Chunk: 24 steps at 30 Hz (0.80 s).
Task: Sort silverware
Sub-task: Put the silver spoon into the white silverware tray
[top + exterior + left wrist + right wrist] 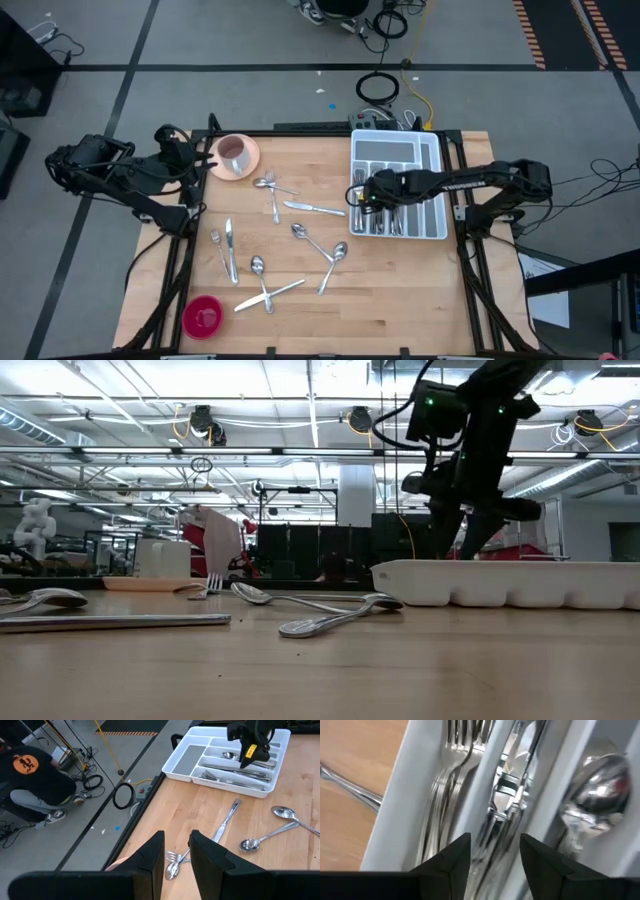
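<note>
bench: light wooden bench [400,290] | right: white compartmented plastic cutlery tray [437,190] holding shiny metal silverware [455,795] | middle: loose silverware | far left: pink cup on saucer [234,155]

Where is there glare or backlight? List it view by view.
Right wrist view: hard glints on the forks and spoon in the white tray. Low view: ceiling lights leave the right gripper a dark silhouette. High view: even light on the table.

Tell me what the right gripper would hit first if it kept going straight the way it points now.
Most likely the cutlery already lying in the white tray. The right gripper, fingers apart, points down at the knives in the compartment beside the forks; depth is unclear, but nothing shows in between.
</note>
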Available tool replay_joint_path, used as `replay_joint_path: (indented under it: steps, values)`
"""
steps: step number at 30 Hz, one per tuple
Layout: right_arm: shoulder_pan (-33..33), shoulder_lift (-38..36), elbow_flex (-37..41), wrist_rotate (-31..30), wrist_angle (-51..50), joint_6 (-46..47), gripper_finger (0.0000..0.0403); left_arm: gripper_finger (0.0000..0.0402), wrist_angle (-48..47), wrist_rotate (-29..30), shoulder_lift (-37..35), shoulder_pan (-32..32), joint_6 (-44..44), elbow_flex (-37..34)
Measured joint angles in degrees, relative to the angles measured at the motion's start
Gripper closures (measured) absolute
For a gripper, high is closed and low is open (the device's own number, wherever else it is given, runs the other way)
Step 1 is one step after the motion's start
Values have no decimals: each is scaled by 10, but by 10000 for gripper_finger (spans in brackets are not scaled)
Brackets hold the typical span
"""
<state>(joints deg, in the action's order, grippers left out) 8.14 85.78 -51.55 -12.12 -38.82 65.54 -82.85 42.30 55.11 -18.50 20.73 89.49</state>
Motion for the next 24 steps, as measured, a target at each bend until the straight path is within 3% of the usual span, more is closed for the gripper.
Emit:
replay_joint_path:
  steps: [6, 19, 24]
  values:
    - [0, 0, -39, -22, -76, -23, 243, 305, 0, 0, 0, 0, 0, 0]
    - [0, 0, -95, -30, -116, -57, 243, 305, 0, 0, 0, 0, 15, 0]
    - [0, 0, -158, -30, -132, -176, 243, 305, 0, 0, 0, 0, 15, 0]
